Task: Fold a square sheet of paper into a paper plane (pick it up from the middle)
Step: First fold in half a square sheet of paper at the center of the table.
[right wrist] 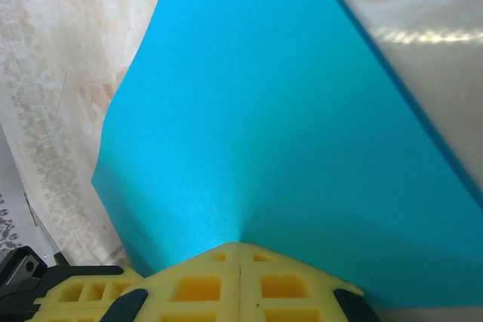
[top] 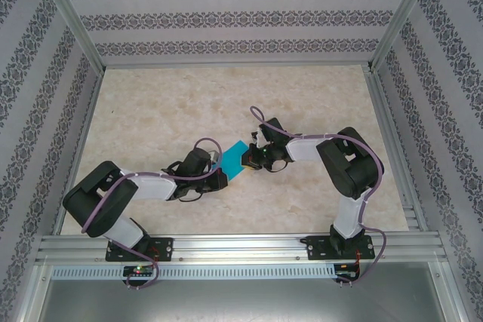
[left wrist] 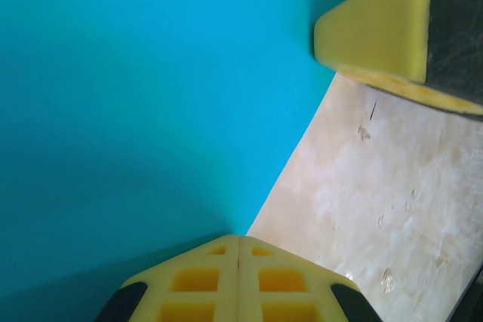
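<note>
The left tool (top: pixel 220 167), its yellow fingers (left wrist: pixel 196 280) pressed together, pinches the square sheet of paper (top: pixel 235 157) at the sheet's 8 o'clock edge. The teal sheet is held between the two arms, near the middle of the marbled worktop (top: pixel 151 111) and slightly towards 6 o'clock. At the sheet's 3 o'clock edge the right tool (top: pixel 250 159) is clamped on it too, its fingertips meeting on the paper.

You'll see the square sheet of paper (top: pixel 233 157) near the middle of the table (top: pixel 151 103). The left gripper (top: pixel 219 165) touches the sheet's left side and the right gripper (top: pixel 248 159) its right side.
</note>
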Robot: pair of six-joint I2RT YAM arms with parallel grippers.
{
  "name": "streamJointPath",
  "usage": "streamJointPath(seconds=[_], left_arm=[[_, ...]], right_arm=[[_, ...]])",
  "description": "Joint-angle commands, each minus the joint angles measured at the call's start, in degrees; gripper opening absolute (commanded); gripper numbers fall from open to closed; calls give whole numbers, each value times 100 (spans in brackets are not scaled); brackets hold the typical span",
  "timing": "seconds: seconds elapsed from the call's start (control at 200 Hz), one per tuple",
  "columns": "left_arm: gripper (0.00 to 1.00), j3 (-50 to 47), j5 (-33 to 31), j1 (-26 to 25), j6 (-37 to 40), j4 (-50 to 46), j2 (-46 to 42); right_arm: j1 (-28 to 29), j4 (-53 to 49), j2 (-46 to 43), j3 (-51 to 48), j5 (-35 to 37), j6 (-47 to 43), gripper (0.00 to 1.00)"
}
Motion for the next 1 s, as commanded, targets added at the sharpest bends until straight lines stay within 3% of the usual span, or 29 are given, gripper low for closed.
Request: streamJointPath(seconds=[0.0,0.689,0.994], left_arm=[[0,-215,273,44,315,-1137,-52],[0,-648,79,112,239,-1430,-635],[2,125,-310,421,276,-2359,-1585]], right_arm=[[-167,-742,601,-215,1497,-105,0],[-193,-825,542,-107,1456,-221,0],[-94,-1454,-381,836,1348,-914,0]])
